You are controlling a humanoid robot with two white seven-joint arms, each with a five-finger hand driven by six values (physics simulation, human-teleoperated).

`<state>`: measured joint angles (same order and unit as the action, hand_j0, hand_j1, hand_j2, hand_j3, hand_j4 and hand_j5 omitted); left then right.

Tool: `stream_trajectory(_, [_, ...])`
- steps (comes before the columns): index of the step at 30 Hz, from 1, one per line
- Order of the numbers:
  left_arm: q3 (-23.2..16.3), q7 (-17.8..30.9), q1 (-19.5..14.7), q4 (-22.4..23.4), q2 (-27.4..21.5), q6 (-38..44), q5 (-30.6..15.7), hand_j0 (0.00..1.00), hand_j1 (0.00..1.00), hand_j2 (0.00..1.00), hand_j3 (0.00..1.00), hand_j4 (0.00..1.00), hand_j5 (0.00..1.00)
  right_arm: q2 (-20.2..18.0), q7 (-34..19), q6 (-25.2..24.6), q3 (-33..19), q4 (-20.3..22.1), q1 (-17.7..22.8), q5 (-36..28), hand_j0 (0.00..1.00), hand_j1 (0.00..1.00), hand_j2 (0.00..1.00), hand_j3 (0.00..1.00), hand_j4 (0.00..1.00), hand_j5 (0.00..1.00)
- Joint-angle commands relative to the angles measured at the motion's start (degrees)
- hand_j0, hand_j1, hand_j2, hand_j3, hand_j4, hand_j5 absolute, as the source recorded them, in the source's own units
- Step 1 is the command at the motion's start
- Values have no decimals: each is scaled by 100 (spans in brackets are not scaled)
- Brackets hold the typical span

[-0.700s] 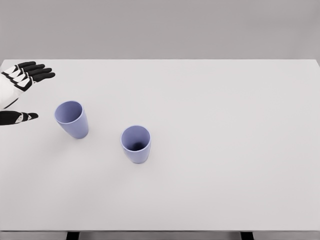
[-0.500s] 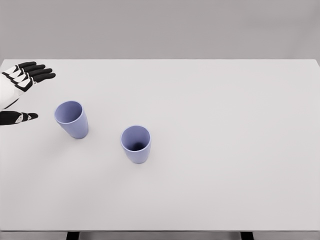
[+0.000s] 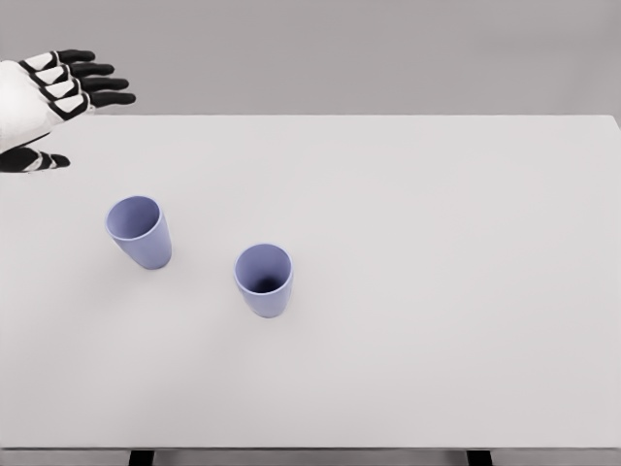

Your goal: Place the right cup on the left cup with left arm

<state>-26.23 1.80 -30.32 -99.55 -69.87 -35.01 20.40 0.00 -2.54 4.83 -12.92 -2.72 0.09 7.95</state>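
Left hand empty, fingers spread (far left); reaching for the right cup risks toppling the left cup between.

Cups – lavender-blue; table – pale grey; left hand – white, black fingers.

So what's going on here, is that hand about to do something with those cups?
Nothing is being held yet. The robot's left hand hovers open at the table's far left corner, fingers spread. Two lilac cups stand upright and apart on the white table: the left cup and the right cup, neither touched. The job is to set the right cup on the left one; that has not started. No right arm shows.
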Motion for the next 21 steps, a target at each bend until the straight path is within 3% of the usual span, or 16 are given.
stream_trajectory(1, [-2657,-4,-1702,-20,-738,1,-255,100,100,100,100,100,100,0,-1,0,0,0,0,5,100,100,100,100,100,100])
stream_trajectory(2, [-3395,-4,-2696,-29,-905,1,-343,100,100,100,100,100,100,0,-1,0,0,0,9,5,100,100,100,100,100,100])
stream_trajectory(4, [-4125,-13,-3821,-134,-1072,1,-370,100,100,100,100,100,100,0,-1,0,0,0,0,-4,100,100,100,100,100,100])
stream_trajectory(6, [-4512,-4,-4226,-152,-1064,1,-370,100,100,100,100,100,100,0,-1,0,0,0,0,5,100,100,100,100,100,100])
stream_trajectory(7, [-4917,-4,-4587,-152,-985,1,-370,100,100,100,100,100,100,0,-1,0,0,0,0,-4,100,100,100,100,100,100])
stream_trajectory(8, [-5084,-4,-4676,-161,-906,1,-361,100,100,100,100,100,100,0,-1,0,0,0,0,5,100,100,100,100,100,100])
stream_trajectory(11, [-5102,-4,-4667,-187,-492,1,-361,100,100,100,100,100,100,0,-1,0,0,0,0,-4,100,100,100,100,100,100])
stream_trajectory(15, [-5128,-4,-4764,-196,-431,1,-361,100,100,100,100,100,100,0,-1,0,0,0,0,-4,100,100,100,100,100,100])
stream_trajectory(21, [-5120,-13,-4702,-196,149,1,-326,100,100,100,100,100,100,0,-1,0,0,0,0,-4,100,100,100,100,100,100])
